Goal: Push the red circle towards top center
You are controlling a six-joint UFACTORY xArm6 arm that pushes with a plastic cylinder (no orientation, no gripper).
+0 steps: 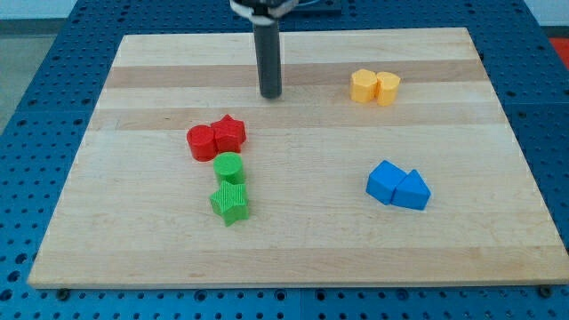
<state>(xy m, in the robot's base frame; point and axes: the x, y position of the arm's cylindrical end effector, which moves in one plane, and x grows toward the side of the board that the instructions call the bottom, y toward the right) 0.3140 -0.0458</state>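
The red circle (202,142) lies left of the board's middle, touching a red star (230,133) on its right. My tip (270,94) rests on the board near the view's top centre, up and to the right of the red star and clear of both red blocks. The rod rises straight up out of the view's top.
A green circle (229,167) sits just below the red pair, with a green star (230,204) below it. Two yellow blocks (374,86) touch at the upper right. A blue cube (385,180) and a blue triangle (412,190) touch at the right. The wooden board (293,253) lies on a blue perforated table.
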